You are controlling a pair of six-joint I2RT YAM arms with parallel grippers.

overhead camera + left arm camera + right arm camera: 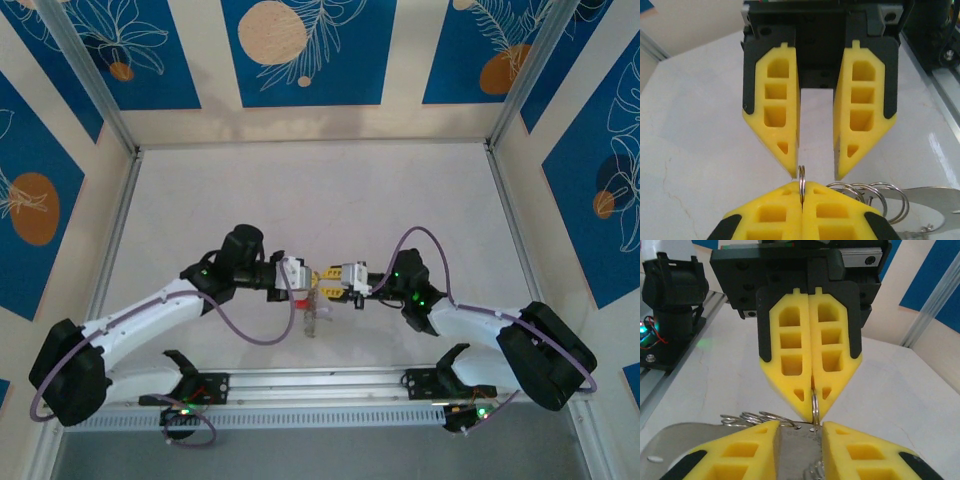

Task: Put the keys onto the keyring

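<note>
My left gripper (pixel 801 189) is shut on the keyring (pixel 801 176), a thin metal ring seen edge-on that sticks up between its yellow fingertips. My right gripper (pixel 800 426) faces it tip to tip and stands open, the ring (pixel 815 407) just in front of its gap. Several more wire loops (pixel 867 192) and a flat grey metal plate (pixel 935 200) hang beside the held ring. The plate (pixel 797 452) shows behind my right fingers. In the top view both grippers (pixel 300 275) (pixel 338 278) meet over the near middle of the table. A small red and pale bundle (pixel 309 318) hangs below them, too small to tell as the keys.
The white table (pixel 320 200) stretches away behind the grippers, framed by aluminium rails (pixel 118 230) left and right. A metal rail (pixel 320 385) with both arm bases runs along the near edge. Patterned blue walls stand round the table.
</note>
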